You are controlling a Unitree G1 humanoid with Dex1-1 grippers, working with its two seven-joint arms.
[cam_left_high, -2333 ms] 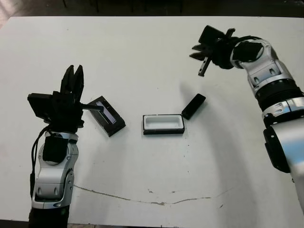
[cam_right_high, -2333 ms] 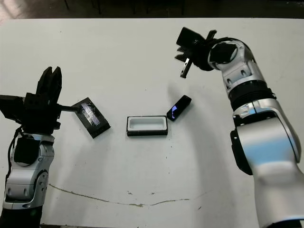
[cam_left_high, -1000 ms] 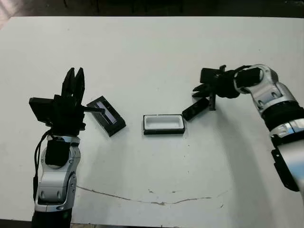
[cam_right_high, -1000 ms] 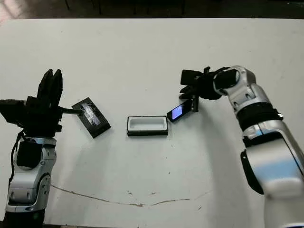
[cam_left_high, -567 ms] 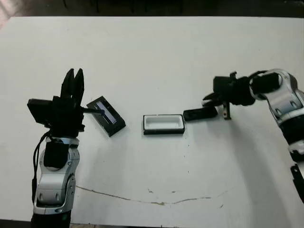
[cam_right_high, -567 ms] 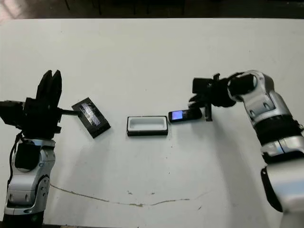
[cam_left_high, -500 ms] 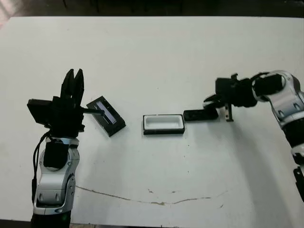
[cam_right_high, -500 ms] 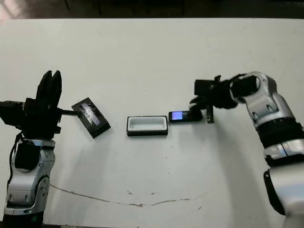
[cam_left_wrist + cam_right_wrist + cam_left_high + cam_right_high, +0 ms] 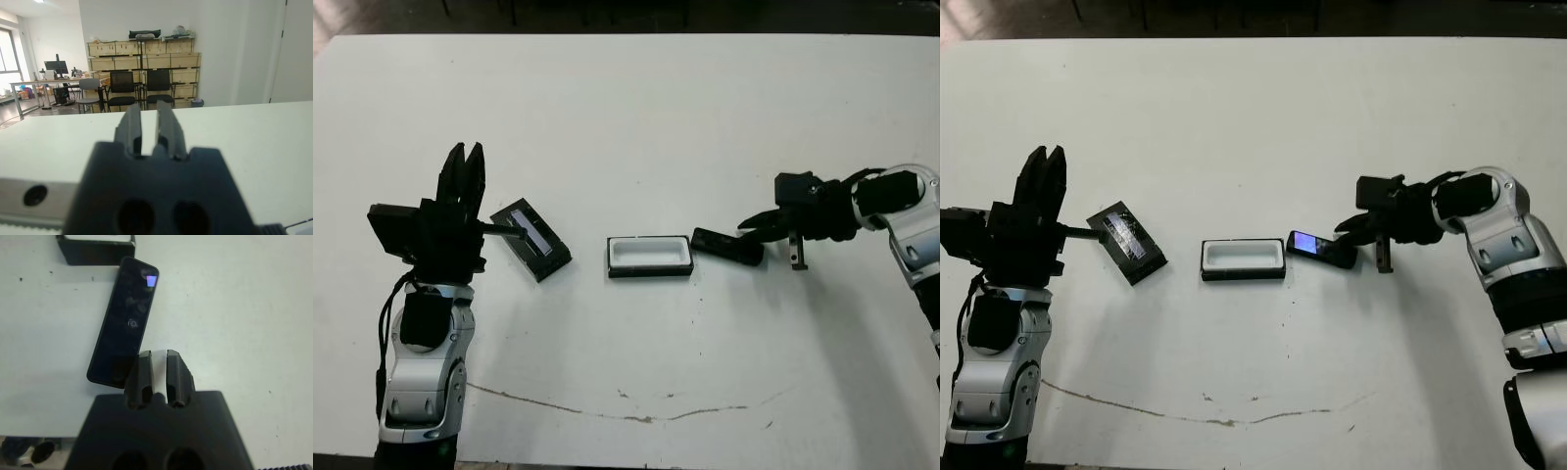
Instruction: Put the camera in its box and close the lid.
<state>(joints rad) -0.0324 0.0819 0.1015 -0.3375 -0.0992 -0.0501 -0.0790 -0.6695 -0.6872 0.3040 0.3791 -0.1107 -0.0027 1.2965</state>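
Note:
The box (image 9: 650, 256) lies open in the middle of the table, its white lining showing. Just right of it the camera (image 9: 726, 245) lies flat and aslant, one end close to the box's right end and a bluish patch (image 9: 1301, 240) near that end. My right gripper (image 9: 745, 225) is shut and hovers at the camera's far end; in the right wrist view its fingertips (image 9: 143, 357) overlap that end, with nothing held between them. The lid (image 9: 534, 239) lies left of the box. My left gripper (image 9: 465, 155) is raised beside the lid, shut and holding nothing.
A thin dark crack line (image 9: 636, 416) runs across the white table near its front edge. Beyond the table's far edge the left wrist view shows a room with chairs (image 9: 122, 90) and shelves of boxes (image 9: 146, 54).
My right gripper has drawn back to the right, and the camera has turned with it, its outer end swinging toward the near side. The left arm, lid and box have not moved.

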